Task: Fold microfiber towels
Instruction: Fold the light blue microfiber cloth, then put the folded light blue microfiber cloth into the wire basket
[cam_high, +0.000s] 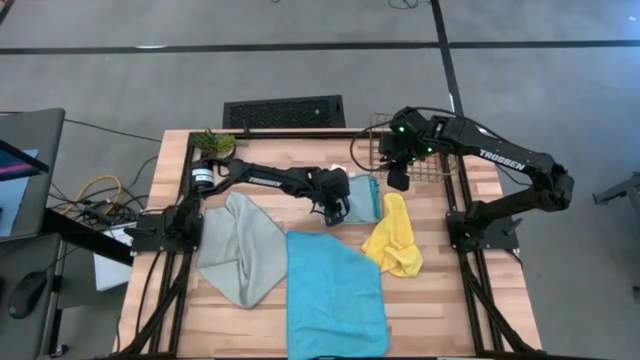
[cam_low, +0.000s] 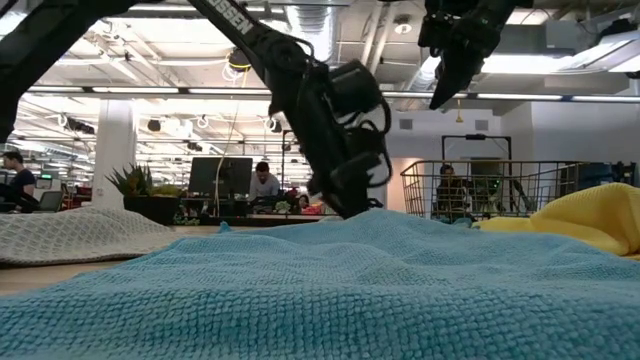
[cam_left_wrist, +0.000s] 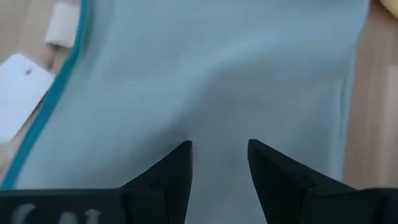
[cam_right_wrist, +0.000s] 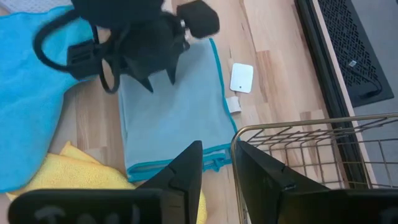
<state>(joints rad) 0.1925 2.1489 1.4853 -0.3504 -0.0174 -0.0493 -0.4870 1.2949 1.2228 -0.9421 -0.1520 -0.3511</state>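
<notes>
Left wrist view shows the left gripper hanging just above the pale blue towel, its two dark fingers a little apart with nothing between them. That towel's darker blue hem and a white tag on the bare wood beside it appear here and in the right wrist view; from overhead, the arm covers part of the cloth.

High view places the left gripper at the table's middle, over this folded towel, which lies as a small rectangle with its long axis running left to right. The right gripper hovers at the wire basket on the far right, fingers slightly parted and empty.

Just right of the folded towel lies the crumpled yellow towel, stretched near to far. The cyan towel lies flat at the near middle, long axis near to far, filling the low view's foreground. The grey-green towel lies rumpled to its left. A small potted plant stands at the far left corner.
</notes>
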